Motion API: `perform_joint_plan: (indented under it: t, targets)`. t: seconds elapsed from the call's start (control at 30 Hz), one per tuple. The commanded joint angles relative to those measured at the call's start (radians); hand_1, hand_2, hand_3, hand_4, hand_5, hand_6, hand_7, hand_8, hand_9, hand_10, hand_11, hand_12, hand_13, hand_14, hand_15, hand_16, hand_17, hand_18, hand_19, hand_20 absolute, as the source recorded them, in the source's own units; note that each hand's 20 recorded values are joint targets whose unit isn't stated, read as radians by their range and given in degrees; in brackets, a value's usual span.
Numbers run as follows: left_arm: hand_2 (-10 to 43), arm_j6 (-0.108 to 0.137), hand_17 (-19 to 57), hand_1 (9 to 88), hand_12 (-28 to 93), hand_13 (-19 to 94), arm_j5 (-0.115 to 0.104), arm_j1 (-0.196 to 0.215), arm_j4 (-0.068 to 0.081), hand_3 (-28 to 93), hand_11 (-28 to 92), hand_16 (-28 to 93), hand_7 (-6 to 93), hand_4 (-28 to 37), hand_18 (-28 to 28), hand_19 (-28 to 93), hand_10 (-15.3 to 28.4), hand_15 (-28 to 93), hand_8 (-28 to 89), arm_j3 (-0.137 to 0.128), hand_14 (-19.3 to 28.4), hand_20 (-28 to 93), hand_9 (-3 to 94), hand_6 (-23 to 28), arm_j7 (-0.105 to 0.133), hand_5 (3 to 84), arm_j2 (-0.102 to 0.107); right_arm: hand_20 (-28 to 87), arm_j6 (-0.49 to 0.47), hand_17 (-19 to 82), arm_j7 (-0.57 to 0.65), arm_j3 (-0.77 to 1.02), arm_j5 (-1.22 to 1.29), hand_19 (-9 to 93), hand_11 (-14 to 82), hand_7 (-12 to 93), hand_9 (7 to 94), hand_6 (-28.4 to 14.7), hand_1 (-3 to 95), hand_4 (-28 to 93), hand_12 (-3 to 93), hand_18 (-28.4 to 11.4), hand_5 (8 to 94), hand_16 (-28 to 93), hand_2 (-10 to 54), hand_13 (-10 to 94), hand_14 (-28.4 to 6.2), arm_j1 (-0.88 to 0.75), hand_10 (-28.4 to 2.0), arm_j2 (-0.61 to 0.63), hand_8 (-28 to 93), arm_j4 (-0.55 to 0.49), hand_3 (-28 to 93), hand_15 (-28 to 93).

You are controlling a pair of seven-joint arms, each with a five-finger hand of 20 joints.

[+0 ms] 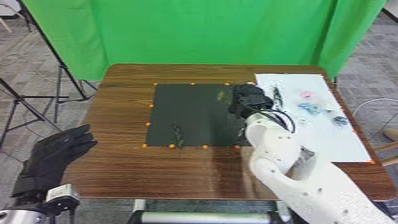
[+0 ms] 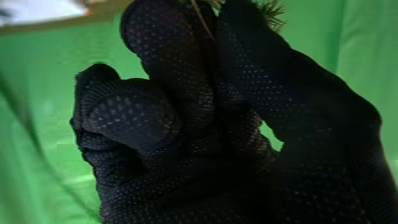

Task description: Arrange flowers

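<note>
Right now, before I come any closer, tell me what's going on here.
The robot is arranging flowers. Its right hand, over the dark mat's right side, pinches a thin-stemmed green sprig. Another sprig lies on the mat, while a pink flower and a pale blue one lie on the white sheet to the right. The left hand waits empty at the table's left.

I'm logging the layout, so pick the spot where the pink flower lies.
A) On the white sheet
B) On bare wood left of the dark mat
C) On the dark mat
A: in the head view the pink flower lies on the white sheet, to the right of the dark mat.
</note>
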Motion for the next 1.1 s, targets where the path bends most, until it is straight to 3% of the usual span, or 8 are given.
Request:
perform_joint_plan:
  t: [0.03,0.2,0.33,0.47,0.93,1.1]
  targets:
    - [6.3,-0.038,-10.0,26.4,9,27,0.025,-0.029,0.0,81,35,-12,13.3,-15.5,21.3,57,22.1,58,-8,-0.002,28.3,11,37.8,13.8,-0.051,45.2,-0.018,23,-0.041,38,0.016,-0.042,-0.035,93,36.9,22,87.2,-4.5,53.4,-26,27.3,-28.3,84.9,25,-7.6,79,-10.2,-0.03,-14.8,-0.098,24,0.051,77,72]
    - [6.2,-0.05,-10.0,26.3,9,27,0.031,-0.044,0.003,82,35,-12,13.3,-15.3,21.3,56,22.0,58,-8,-0.005,28.3,11,37.7,13.8,-0.068,45.2,-0.027,23,-0.06,38,0.027,-0.055,-0.044,93,37.0,22,87.2,-4.4,53.4,-26,27.3,-28.3,84.9,25,-7.6,79,-10.1,-0.046,-14.8,-0.13,24,0.078,77,72]
    - [6.3,-0.053,-9.9,26.3,9,27,0.031,-0.061,0.01,82,35,-12,13.3,-15.2,21.3,56,22.0,58,-8,0.006,28.4,11,37.7,13.7,-0.065,45.2,-0.018,23,-0.083,38,0.021,-0.071,-0.052,93,37.0,22,87.2,-4.4,53.3,-26,27.2,-28.3,84.9,25,-7.7,79,-10.1,-0.042,-14.8,-0.164,24,0.103,77,72]
    - [6.2,-0.062,-10.0,26.3,9,27,0.038,-0.084,0.015,82,35,-12,13.3,-15.2,21.3,57,22.0,58,-8,0.009,28.4,11,37.7,13.7,-0.079,45.2,-0.016,23,-0.091,38,0.029,-0.077,-0.052,93,37.1,22,87.1,-4.3,53.2,-26,27.1,-28.3,84.8,25,-7.6,79,-10.2,-0.039,-14.8,-0.185,24,0.118,77,72]
    - [6.2,-0.075,-10.0,26.5,9,27,0.046,-0.097,0.017,82,35,-12,13.3,-15.0,21.3,57,22.0,58,-8,0.01,28.3,11,37.7,13.8,-0.092,45.3,-0.028,23,-0.126,37,0.039,-0.082,-0.037,93,37.5,23,87.1,-4.2,52.1,-25,26.5,-28.3,84.8,25,-7.7,78,-10.6,-0.053,-14.8,-0.205,23,0.11,77,72]
    - [6.1,-0.068,-10.0,26.5,9,27,0.049,-0.093,0.012,82,35,-12,13.4,-14.8,21.3,56,22.0,58,-8,0.009,28.3,11,37.7,13.7,-0.095,45.3,-0.027,22,-0.151,37,0.02,-0.083,-0.046,93,38.7,24,86.9,-3.9,50.8,-24,24.2,-28.4,84.5,24,-7.8,78,-10.8,-0.054,-14.9,-0.219,21,0.102,77,71]
